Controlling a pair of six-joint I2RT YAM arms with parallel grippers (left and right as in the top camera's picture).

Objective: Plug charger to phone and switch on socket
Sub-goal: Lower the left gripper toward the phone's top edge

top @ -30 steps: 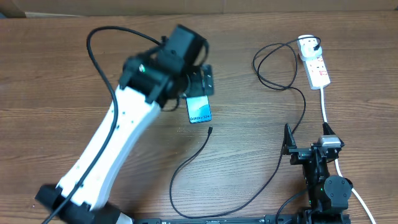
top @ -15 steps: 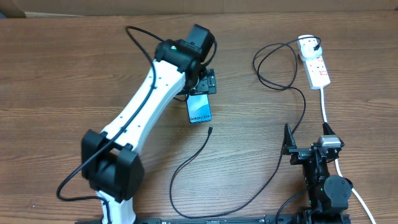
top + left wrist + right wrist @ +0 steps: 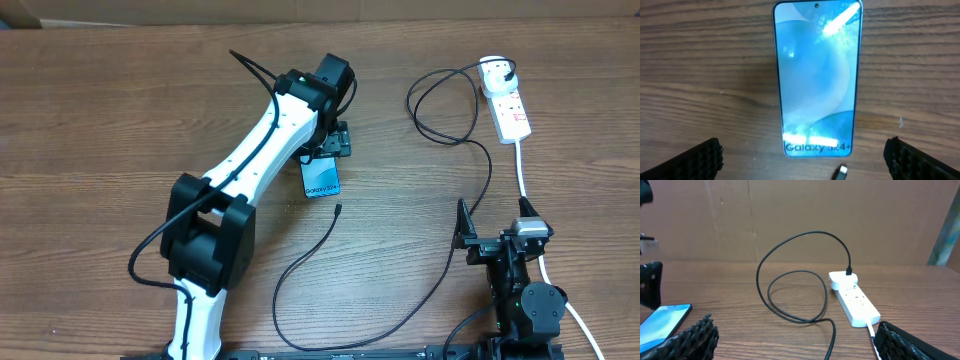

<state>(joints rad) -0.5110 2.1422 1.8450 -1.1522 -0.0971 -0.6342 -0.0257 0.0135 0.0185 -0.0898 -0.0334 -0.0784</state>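
Note:
The phone (image 3: pixel 321 181) lies flat on the wooden table, its blue screen lit. In the left wrist view the phone (image 3: pixel 817 75) sits between and ahead of my fingers. My left gripper (image 3: pixel 333 142) hovers over the phone's far end, open and empty, also seen in its own view (image 3: pixel 802 150). The charger's connector tip (image 3: pixel 338 208) lies just off the phone's near end (image 3: pixel 841 171). Its black cable (image 3: pixel 420 290) loops to the white plug (image 3: pixel 494 70) seated in the socket strip (image 3: pixel 512 110). My right gripper (image 3: pixel 500 245) rests open at the front right (image 3: pixel 797 335).
The cable makes a double loop (image 3: pixel 795 295) on the table left of the socket strip (image 3: pixel 856 304). The strip's thick white cord (image 3: pixel 522 170) runs down past my right arm. A cardboard wall (image 3: pixel 800 215) stands behind the table.
My left arm has swung right and its gripper has moved a little right and nearer, settling over the phone's far end. The phone, cable and right arm have not moved.

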